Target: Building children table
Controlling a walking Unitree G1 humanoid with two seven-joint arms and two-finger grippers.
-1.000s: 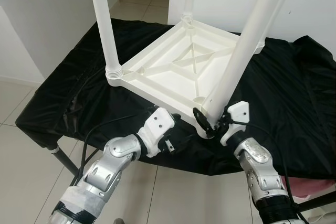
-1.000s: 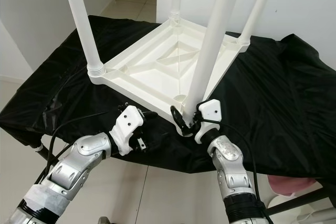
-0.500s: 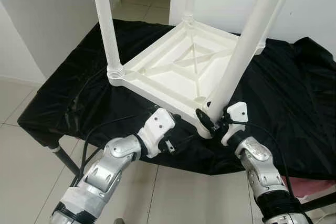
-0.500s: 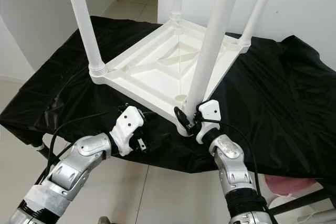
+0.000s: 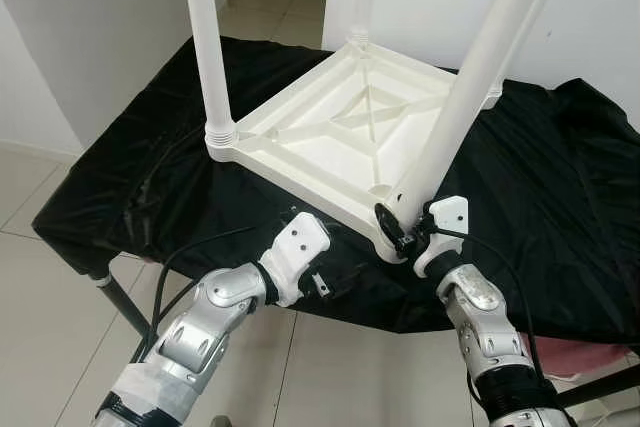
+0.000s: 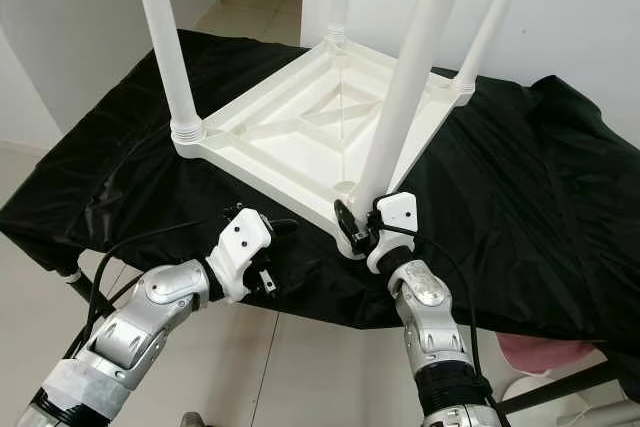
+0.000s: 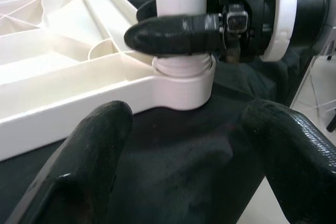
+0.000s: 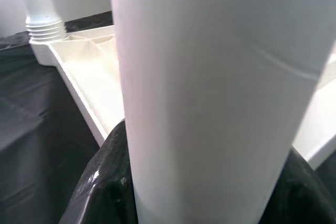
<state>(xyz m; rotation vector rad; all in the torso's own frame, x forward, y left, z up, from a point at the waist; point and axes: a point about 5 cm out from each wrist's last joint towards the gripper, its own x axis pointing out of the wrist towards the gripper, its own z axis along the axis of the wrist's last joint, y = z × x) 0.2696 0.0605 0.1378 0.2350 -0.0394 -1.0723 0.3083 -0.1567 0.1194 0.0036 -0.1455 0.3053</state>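
The robot's right gripper [image 5: 400, 228] is clamped around the base of the nearest leg [image 5: 462, 112] of an upturned white children's table [image 5: 345, 137], its black fingers [image 7: 173, 31] pinching the tube just above the threaded collar [image 7: 182, 66] where it enters the corner socket. Beside that corner, toward the robot's left, the left gripper [image 7: 178, 140] hangs above the black cloth [image 5: 560, 177] with its fingers spread wide and nothing between them, aimed at the same corner.

The table lies top-down on the cloth-draped work surface, its ribbed underside facing up. Three more legs rise from the other corners: one at the corner on the robot's left [image 5: 208, 42], two at the far corners.

The near leg appears to stand straight in its socket. If it is turned or pushed at a slant, the thread could cross and jam. With no second grip on the frame, the light table might also skid or spin on the slick cloth.
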